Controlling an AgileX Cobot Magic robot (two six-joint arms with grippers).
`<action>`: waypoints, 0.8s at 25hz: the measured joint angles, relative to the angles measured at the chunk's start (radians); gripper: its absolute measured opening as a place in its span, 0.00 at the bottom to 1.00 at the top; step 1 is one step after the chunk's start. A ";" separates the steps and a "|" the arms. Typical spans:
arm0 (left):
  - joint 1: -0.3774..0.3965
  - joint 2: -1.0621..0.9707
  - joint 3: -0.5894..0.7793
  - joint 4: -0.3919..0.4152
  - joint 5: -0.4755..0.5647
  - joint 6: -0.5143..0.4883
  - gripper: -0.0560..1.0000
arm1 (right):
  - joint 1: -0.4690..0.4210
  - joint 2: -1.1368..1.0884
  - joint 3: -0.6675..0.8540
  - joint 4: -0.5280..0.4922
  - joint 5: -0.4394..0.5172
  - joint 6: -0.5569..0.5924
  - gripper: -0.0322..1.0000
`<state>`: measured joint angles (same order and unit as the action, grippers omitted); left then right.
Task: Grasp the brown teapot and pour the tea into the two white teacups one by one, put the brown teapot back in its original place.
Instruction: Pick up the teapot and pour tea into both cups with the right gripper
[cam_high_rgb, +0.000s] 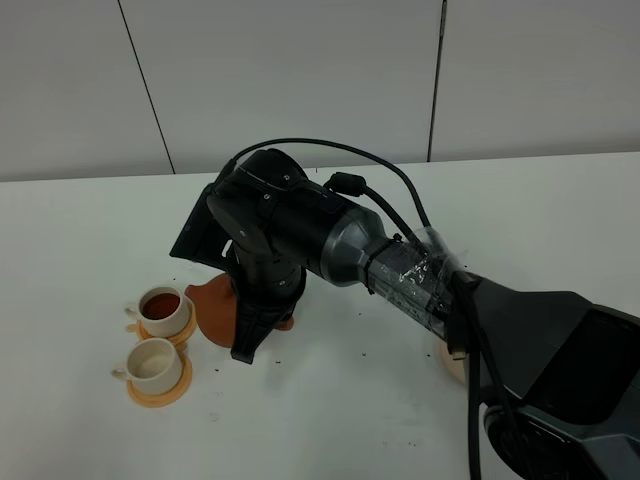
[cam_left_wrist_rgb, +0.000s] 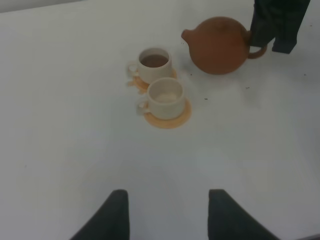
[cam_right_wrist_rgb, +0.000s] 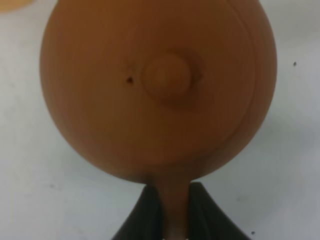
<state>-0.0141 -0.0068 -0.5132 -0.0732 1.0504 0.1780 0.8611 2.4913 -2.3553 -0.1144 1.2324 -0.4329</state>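
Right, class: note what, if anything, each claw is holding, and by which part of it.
The right claw is shut on the brown teapot, pinching its loop handle. The left claw is open and holds nothing.

White table (cam_high_rgb: 90, 220) is spreading across the overhead view from 9 o'clock to 3 o'clock. Pale wall (cam_high_rgb: 300, 70) is rising behind it at 12 o'clock, with two dark panel seams (cam_high_rgb: 146, 85) slanting down it at 11 and 1 o'clock. Two orange coasters (cam_high_rgb: 160, 397) are lying close together at 8 o'clock. Small dark specks (cam_high_rgb: 363, 354) are dotting the tabletop near 6 o'clock, a few more are showing in both wrist views
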 joint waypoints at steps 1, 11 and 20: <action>0.000 0.000 0.000 0.000 0.000 0.000 0.46 | -0.001 0.005 0.000 0.002 0.000 -0.004 0.12; 0.000 0.000 0.000 -0.001 0.000 0.000 0.46 | 0.000 0.011 0.000 0.036 -0.001 -0.011 0.12; 0.000 0.000 0.000 -0.001 0.000 0.000 0.46 | -0.007 0.010 0.000 0.052 -0.001 -0.020 0.12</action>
<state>-0.0141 -0.0068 -0.5132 -0.0741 1.0504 0.1780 0.8546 2.5013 -2.3553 -0.0628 1.2315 -0.4527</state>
